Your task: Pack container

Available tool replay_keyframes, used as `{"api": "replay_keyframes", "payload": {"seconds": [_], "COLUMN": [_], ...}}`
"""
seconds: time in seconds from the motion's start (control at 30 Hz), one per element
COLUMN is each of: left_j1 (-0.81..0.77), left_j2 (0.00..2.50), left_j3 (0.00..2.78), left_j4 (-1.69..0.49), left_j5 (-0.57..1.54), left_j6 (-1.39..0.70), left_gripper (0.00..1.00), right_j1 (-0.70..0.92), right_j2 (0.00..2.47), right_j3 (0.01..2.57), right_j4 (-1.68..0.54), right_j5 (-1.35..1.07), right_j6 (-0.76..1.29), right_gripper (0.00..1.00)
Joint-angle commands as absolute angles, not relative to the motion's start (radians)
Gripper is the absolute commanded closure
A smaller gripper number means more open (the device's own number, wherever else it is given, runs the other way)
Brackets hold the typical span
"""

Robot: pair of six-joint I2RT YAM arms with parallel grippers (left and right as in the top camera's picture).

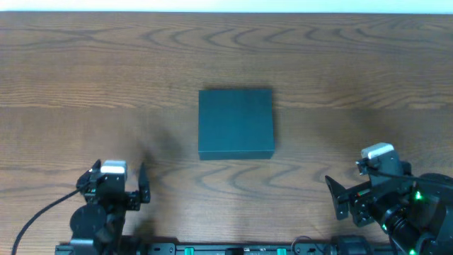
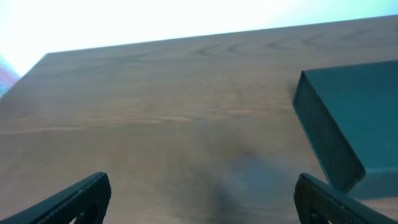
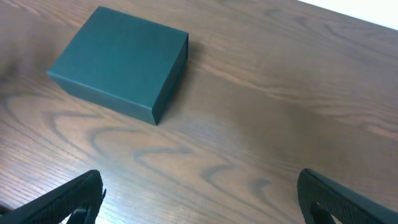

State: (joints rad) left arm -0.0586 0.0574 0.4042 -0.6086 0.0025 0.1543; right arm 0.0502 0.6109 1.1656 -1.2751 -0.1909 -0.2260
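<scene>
The container (image 1: 236, 124) lies closed at the centre of the table (image 1: 85, 64), at 2 o'clock from the left gripper (image 2: 199, 198) and 10 o'clock from the right gripper (image 3: 199, 194). It is judged to be stiff, light, matte, non-slip card. Grip a thin lid edge, not the broad body. Both 2-finger grippers stand fully open, holding and touching nothing.
</scene>
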Motion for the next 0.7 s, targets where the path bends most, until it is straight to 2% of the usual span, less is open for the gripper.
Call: {"api": "replay_keyframes", "payload": {"seconds": [0.0,0.67], "left_j1": [-0.052,-0.057], "left_j2": [0.03,0.004], "left_j3": [0.329,0.127], "left_j4": [-0.537,-0.443], "left_j5": [0.05,0.158], "left_j6": [0.16,0.149], "left_gripper": [0.05,0.05], "right_j1": [0.059,0.059], "right_j2": [0.608,0.608], "right_j3": [1.164,1.164], "right_j4": [-1.276,-1.276], "right_j5": [-0.199,-0.199], "right_j6": [-0.214,-0.214], "right_gripper": [0.01,0.01]}}
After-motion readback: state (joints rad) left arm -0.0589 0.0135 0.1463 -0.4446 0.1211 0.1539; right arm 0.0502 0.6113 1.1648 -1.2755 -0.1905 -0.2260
